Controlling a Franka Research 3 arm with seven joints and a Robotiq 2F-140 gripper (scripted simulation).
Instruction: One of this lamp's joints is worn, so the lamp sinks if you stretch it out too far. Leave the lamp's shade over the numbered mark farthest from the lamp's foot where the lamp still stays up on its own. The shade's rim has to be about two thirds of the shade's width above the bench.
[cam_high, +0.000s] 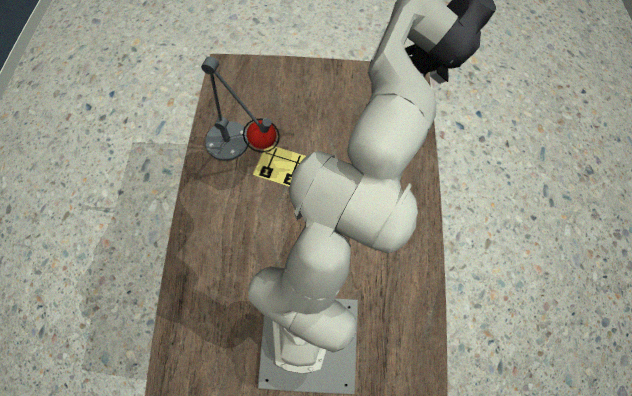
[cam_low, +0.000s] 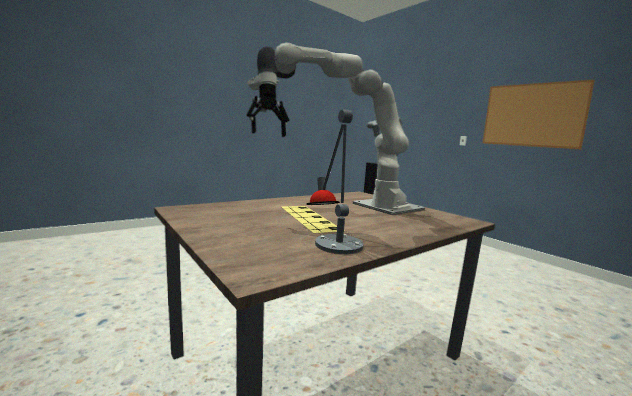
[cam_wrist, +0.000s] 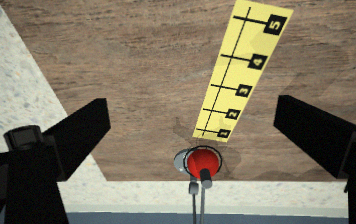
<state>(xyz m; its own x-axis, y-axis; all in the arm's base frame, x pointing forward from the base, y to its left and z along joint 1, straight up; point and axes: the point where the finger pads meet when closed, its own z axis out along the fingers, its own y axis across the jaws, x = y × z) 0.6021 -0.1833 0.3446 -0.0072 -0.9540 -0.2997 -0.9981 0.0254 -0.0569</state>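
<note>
The lamp has a round grey foot (cam_high: 226, 143) (cam_low: 339, 244), two thin grey arms folded up to an elbow joint (cam_high: 210, 64) (cam_low: 345, 116), and a red dome shade (cam_high: 260, 135) (cam_low: 322, 197) (cam_wrist: 202, 161). The shade hangs clear above the bench, right beside the foot and just short of mark 1. A yellow strip (cam_high: 278, 159) (cam_low: 310, 218) (cam_wrist: 240, 75) with marks 1 to 5 runs away from the shade. My gripper (cam_low: 268, 131) (cam_wrist: 191, 112) is open and empty, hanging high above the bench toward its far right corner in the top view. In the top view the arm hides most of the strip.
The wooden bench (cam_high: 225, 260) (cam_low: 225, 240) carries the robot's base plate (cam_high: 345, 345) (cam_low: 390, 206) at the end opposite the lamp. The lamp's foot stands near a bench edge, with speckled floor beyond it in the wrist view.
</note>
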